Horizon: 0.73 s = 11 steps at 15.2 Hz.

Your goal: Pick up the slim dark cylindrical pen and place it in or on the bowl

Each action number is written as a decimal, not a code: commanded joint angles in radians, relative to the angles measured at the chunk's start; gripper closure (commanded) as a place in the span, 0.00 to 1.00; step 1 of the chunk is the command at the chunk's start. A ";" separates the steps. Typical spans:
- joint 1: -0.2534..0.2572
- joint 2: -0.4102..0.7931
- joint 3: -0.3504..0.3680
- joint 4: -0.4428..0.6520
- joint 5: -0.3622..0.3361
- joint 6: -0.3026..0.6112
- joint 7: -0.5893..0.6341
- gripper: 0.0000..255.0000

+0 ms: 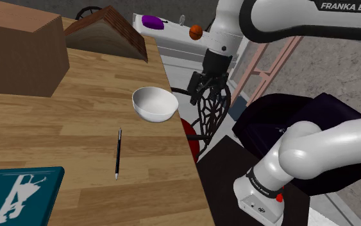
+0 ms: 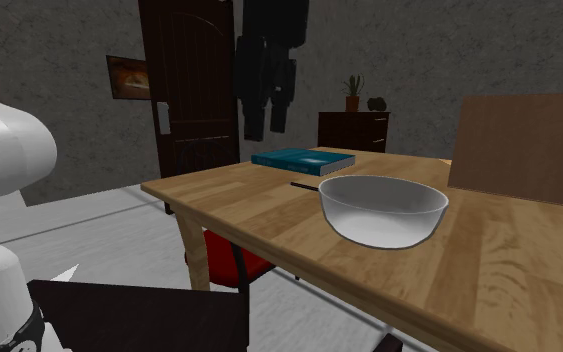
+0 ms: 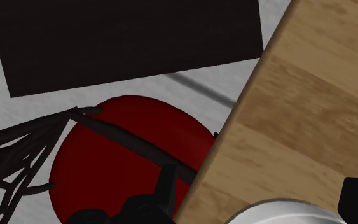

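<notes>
A blue book (image 1: 15, 192) lies on the wooden counter (image 1: 76, 122) at the shoulder view's left. A little way from it, the thin dark pen (image 1: 117, 154) lies flat. The white bowl (image 1: 154, 104) sits near the counter's edge, apart from the pen. Past that edge, the black fingers (image 1: 211, 88) hang spread apart, holding nothing, above a red chair (image 1: 188, 128).

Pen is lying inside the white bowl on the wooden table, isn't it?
Not quite. The pen is not inside the white bowl. It lies flat on the wooden table, apart from the bowl. The shoulder view shows this.
</notes>
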 commanded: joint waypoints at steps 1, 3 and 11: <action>-0.004 0.047 0.054 0.017 0.014 0.049 0.083 0.00; -0.011 0.102 0.109 0.040 0.020 0.096 0.167 0.00; -0.070 0.394 0.324 0.199 -0.077 0.263 0.539 0.00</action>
